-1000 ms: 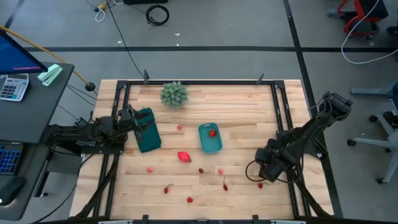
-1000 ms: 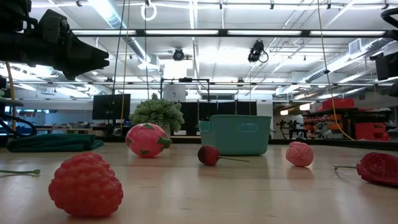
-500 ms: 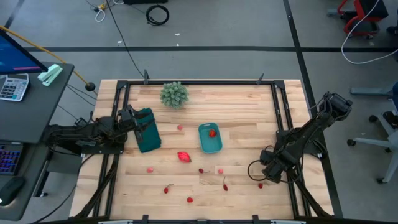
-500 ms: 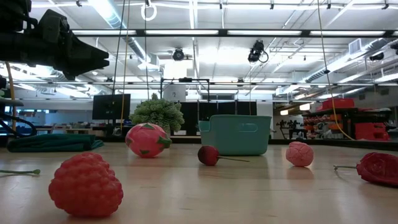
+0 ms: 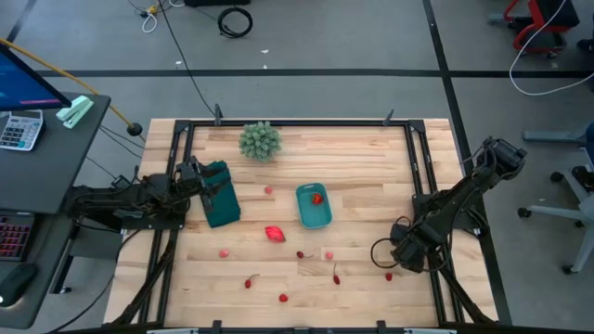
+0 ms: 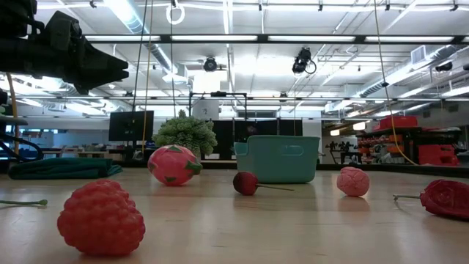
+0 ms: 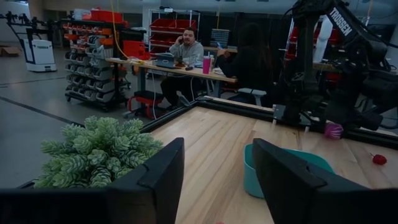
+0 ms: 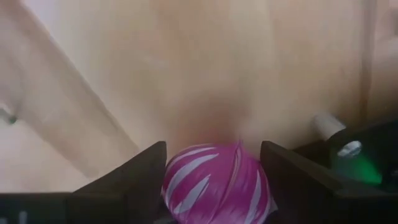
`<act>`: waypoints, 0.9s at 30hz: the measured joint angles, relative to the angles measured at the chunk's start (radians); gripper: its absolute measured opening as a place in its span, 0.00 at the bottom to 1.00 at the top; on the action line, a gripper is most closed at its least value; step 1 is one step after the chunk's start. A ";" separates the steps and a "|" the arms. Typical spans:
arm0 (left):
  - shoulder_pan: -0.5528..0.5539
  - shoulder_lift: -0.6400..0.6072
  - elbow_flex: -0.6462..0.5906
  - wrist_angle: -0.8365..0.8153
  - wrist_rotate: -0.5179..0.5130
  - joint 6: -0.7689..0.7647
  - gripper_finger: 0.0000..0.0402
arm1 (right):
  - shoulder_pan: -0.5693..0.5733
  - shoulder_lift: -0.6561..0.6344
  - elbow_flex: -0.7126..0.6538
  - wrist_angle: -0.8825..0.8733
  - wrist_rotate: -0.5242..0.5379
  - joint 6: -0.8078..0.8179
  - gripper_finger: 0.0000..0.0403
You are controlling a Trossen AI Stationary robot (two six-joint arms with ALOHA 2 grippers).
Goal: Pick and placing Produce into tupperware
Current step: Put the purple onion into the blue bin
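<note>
The teal tupperware (image 5: 314, 206) stands mid-table with one red piece (image 5: 317, 198) inside it; the low view shows its side wall (image 6: 278, 158). Several red and pink produce pieces lie on the wood around it, among them a big red one (image 5: 274, 233) and a raspberry (image 6: 101, 217). My right gripper (image 5: 403, 255) hovers near the table's right near corner, shut on the purple spiky ball (image 8: 214, 183), which the gripper hides in the high view. My left gripper (image 5: 210, 188) waits open over the dark green flat piece (image 5: 220, 206). My right gripper pinches the purple spiky ball between its two fingers (image 8: 137, 174), one on each side of the ball's middle (image 8: 180, 180). The fingers point down at the table from above. In the left wrist view the ball (image 7: 334, 130) shows at the gripper's tip, above the table's surface.
A spiky pale-green plant ball (image 5: 260, 140) sits near the far edge. A black frame rail (image 5: 297, 122) runs around the table. A small red piece (image 5: 389, 276) lies just beside my right gripper. People sit at a desk beyond the table (image 7: 186, 50).
My right gripper has shifted a little toward the table's near right corner, still shut on the purple ball. The part of the right arm that showed at the low view's right edge has left that picture.
</note>
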 joint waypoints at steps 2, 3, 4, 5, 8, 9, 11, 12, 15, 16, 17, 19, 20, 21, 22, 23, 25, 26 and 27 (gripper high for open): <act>0.000 0.000 0.000 0.000 0.000 -0.001 0.50 | 0.003 0.000 0.000 0.007 -0.016 -0.002 0.66; 0.000 0.000 0.000 0.000 0.000 -0.001 0.49 | 0.005 0.000 -0.001 0.014 -0.018 -0.003 0.66; 0.000 0.000 0.000 0.000 0.000 -0.001 0.49 | 0.006 0.000 -0.001 0.019 -0.022 -0.004 0.66; 0.000 0.000 0.000 0.000 0.000 -0.001 0.49 | 0.006 0.000 -0.002 0.024 -0.028 -0.003 0.67; 0.000 0.000 0.000 0.000 0.000 -0.001 0.48 | 0.008 0.000 -0.003 0.031 -0.082 0.008 0.69; 0.000 0.000 0.000 0.000 0.000 -0.001 0.47 | 0.010 0.000 -0.004 0.030 -0.105 0.020 0.69; 0.000 0.000 0.000 0.000 0.000 -0.001 0.47 | 0.016 0.001 -0.006 0.028 -0.142 0.075 0.70; 0.000 0.000 0.000 0.000 0.000 -0.002 0.48 | 0.020 0.001 -0.005 0.031 -0.139 0.113 0.70; 0.000 0.000 0.000 0.000 0.000 -0.002 0.49 | 0.040 0.001 -0.005 0.044 -0.118 0.223 0.68; 0.000 0.000 0.000 0.000 0.000 -0.001 0.49 | 0.048 0.001 -0.005 0.049 -0.112 0.237 0.67; 0.000 0.000 0.000 0.000 0.000 -0.001 0.49 | 0.054 0.001 -0.005 0.055 -0.106 0.244 0.66; 0.000 0.000 0.000 0.000 0.000 -0.002 0.49 | 0.063 0.001 -0.005 0.065 -0.090 0.262 0.65; 0.000 0.000 0.000 0.000 0.000 -0.002 0.49 | 0.064 0.001 -0.005 0.070 -0.089 0.268 0.65; 0.000 0.000 0.000 0.000 0.000 -0.002 0.48 | 0.064 0.001 -0.005 0.077 -0.089 0.271 0.65; 0.000 0.000 0.000 0.000 0.000 -0.002 0.48 | 0.063 0.001 -0.005 0.082 -0.089 0.272 0.66; 0.000 0.000 0.000 0.000 0.000 -0.002 0.48 | 0.063 0.001 -0.006 0.087 -0.084 0.273 0.66; 0.000 0.000 0.000 0.000 0.000 -0.002 0.47 | 0.064 0.001 -0.006 0.098 -0.067 0.276 0.66; 0.000 0.000 0.000 0.000 0.000 -0.002 0.48 | 0.064 0.001 -0.006 0.103 -0.048 0.276 0.66; 0.000 0.000 0.000 0.000 0.000 -0.002 0.48 | 0.064 0.001 -0.006 0.103 -0.032 0.276 0.66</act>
